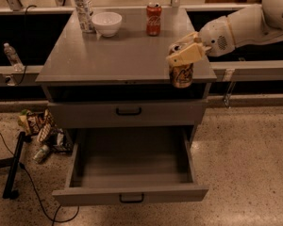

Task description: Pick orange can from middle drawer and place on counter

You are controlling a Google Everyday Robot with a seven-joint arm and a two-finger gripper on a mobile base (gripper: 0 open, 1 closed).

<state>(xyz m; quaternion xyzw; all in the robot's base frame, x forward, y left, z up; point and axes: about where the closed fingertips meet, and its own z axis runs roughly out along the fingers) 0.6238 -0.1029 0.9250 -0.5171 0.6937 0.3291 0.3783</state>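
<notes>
My gripper is shut on the orange can, a brownish-orange can with pale markings. It holds the can upright at the front right edge of the counter, with the can's lower part in front of the counter's rim. The middle drawer is pulled fully open below and its inside is bare. The white arm reaches in from the right.
On the counter's back stand a red cola can, a white bowl and a clear water bottle. The drawer front above is shut. Snack bags and a bottle lie on the floor at left, beside a black stand.
</notes>
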